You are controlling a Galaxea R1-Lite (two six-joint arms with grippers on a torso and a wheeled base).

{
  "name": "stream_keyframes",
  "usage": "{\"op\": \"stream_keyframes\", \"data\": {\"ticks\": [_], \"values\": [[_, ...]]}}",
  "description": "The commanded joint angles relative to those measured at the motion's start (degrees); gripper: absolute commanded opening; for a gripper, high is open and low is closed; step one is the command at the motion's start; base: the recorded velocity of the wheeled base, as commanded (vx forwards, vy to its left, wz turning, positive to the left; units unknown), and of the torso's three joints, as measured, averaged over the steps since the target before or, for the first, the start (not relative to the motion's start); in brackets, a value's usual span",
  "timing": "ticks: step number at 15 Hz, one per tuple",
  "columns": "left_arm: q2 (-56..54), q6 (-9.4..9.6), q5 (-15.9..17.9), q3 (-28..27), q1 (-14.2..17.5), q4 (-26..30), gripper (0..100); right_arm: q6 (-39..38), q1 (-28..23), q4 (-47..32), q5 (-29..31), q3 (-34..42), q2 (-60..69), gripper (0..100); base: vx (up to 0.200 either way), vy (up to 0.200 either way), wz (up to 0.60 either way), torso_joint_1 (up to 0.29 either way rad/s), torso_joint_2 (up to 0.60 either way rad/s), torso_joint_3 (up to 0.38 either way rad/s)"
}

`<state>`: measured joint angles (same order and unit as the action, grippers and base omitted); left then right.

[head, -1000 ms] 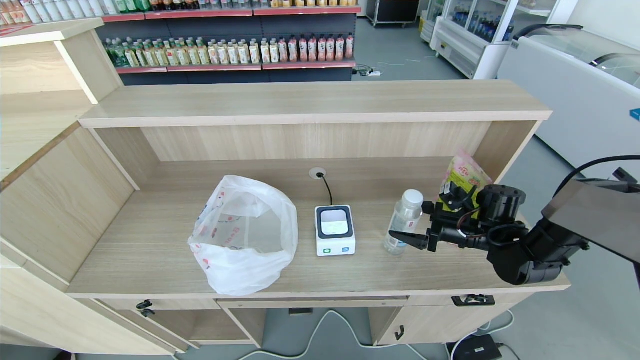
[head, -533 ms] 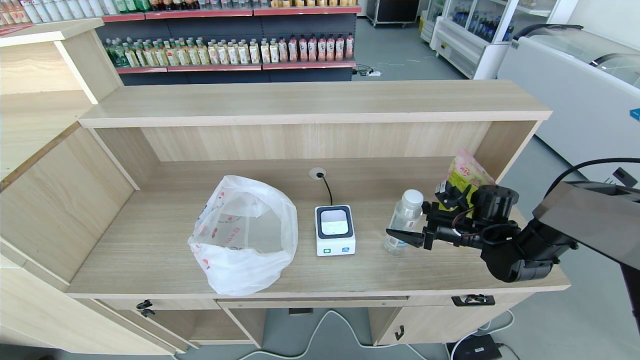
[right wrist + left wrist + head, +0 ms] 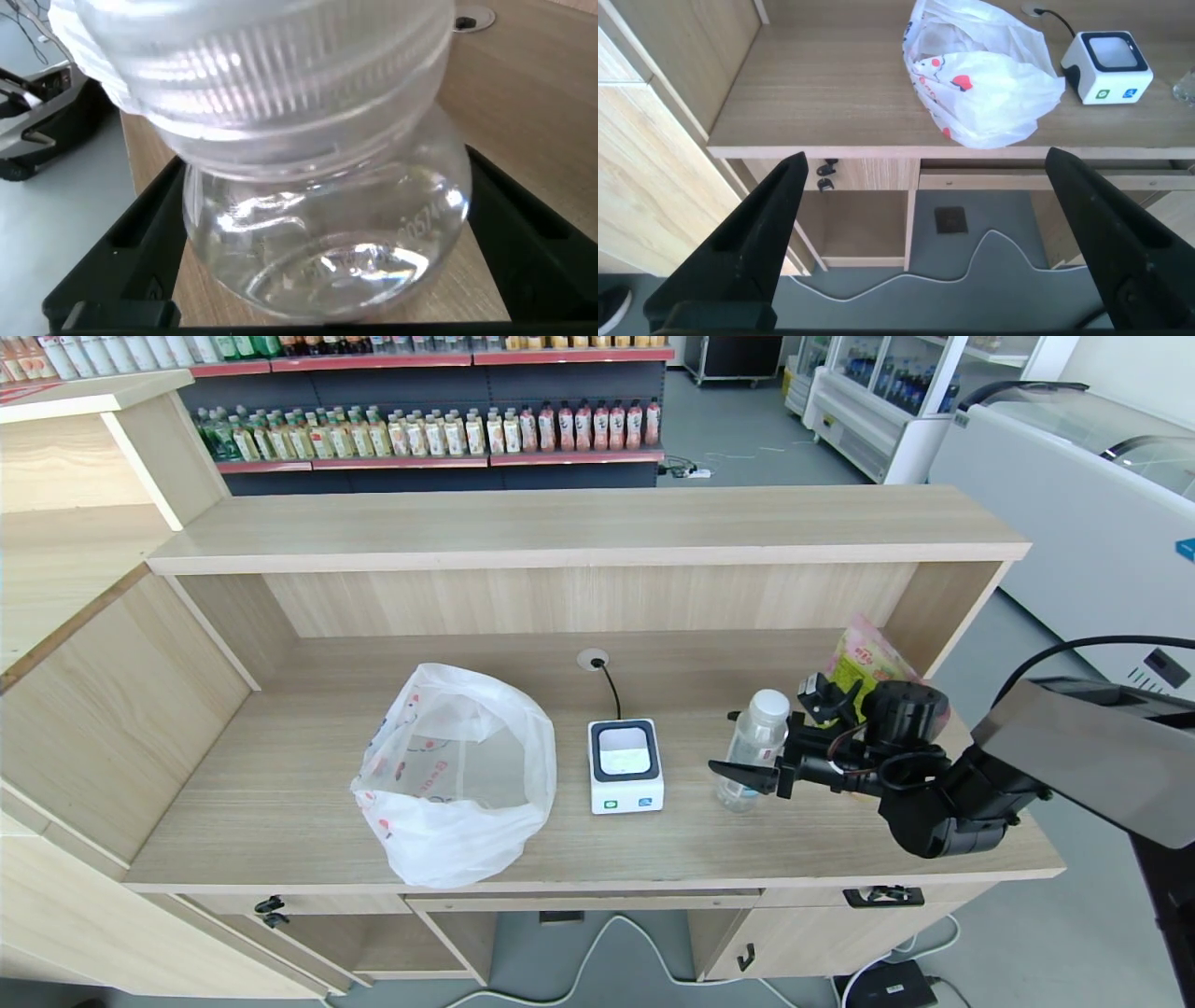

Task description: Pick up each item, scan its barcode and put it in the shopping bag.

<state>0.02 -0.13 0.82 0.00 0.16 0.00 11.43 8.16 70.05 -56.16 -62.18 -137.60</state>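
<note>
Spread wide, the jaws of the right gripper [image 3: 742, 767] flank a clear plastic bottle with a white cap [image 3: 754, 737], one finger on each side. From where I stand I cannot tell whether they touch it. The left gripper [image 3: 926, 159] hangs in front of the light wooden counter [image 3: 280, 803], its jaws also wide apart. On the counter lies a white plastic shopping bag [image 3: 457, 775] with its mouth open, and to its right a white square scanner [image 3: 625, 765]. A green and pink snack pouch [image 3: 864, 658] leans in the far right corner. The bottle stands upright between scanner and pouch.
</note>
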Motion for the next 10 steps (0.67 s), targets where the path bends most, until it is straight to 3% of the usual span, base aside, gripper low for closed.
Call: {"op": "stream_keyframes", "data": {"ticks": [1, 4, 5, 10], "values": [[-0.02, -0.04, 0.06, 0.00, 0.02, 0.00, 100, -0.36, 0.46, 0.09, 0.00, -0.66, -0.83, 100, 0.000, 0.000, 0.00, 0.000, 0.00, 0.000], [-0.02, 0.05, 0.06, 0.00, 0.02, 0.00, 100, -0.89, 0.63, 0.09, 0.00, -0.83, -1.10, 100, 0.000, 0.000, 0.00, 0.000, 0.00, 0.000], [-0.02, -0.04, 0.06, 0.00, 0.02, 0.00, 100, -0.89, 0.63, 0.09, 0.00, -0.83, -1.10, 0, 0.000, 0.000, 0.00, 0.000, 0.00, 0.000], [-0.02, -0.04, -0.03, 0.00, 0.02, 0.00, 100, -0.80, 0.37, 0.88, 0.00, -0.48, -0.74, 0, 0.000, 0.000, 0.00, 0.000, 0.00, 0.000]]}}
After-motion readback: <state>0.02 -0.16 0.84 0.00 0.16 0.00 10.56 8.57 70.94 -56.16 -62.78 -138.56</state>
